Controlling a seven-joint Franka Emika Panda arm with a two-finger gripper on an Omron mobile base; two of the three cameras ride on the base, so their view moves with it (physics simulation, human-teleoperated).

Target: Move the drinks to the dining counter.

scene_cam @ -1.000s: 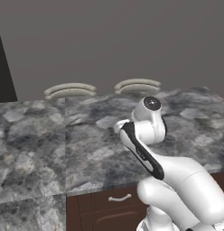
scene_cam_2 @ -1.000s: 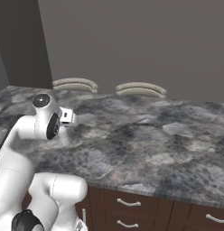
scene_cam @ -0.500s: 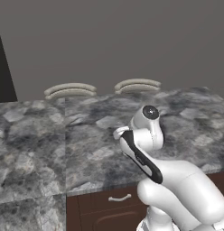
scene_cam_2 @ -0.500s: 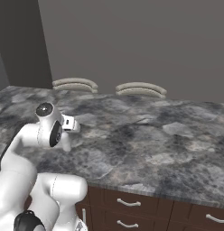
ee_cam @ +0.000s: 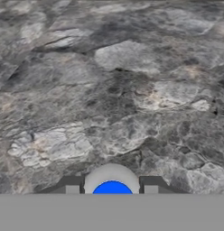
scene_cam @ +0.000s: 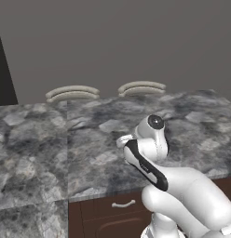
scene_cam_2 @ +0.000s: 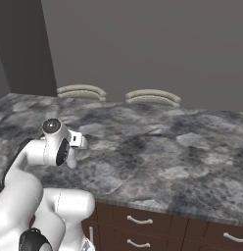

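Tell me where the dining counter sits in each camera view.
Left base view: dining counter spans the middle, left to right.
Right base view: counter crosses the middle, edge to edge.
Hand view: its marble lies beyond the blue-capped bottle.
Shared landmark: two stool backs along its far edge.

The dining counter [scene_cam: 52, 139] was grey-and-white marbled stone with a smooth, matt finish. Its base [scene_cam_2: 192, 230] was dark brown wood fitted with pale metal handles [scene_cam_2: 141, 221]. The bottle [ee_cam: 112, 184] appeared smooth white plastic with a glossy blue cap.
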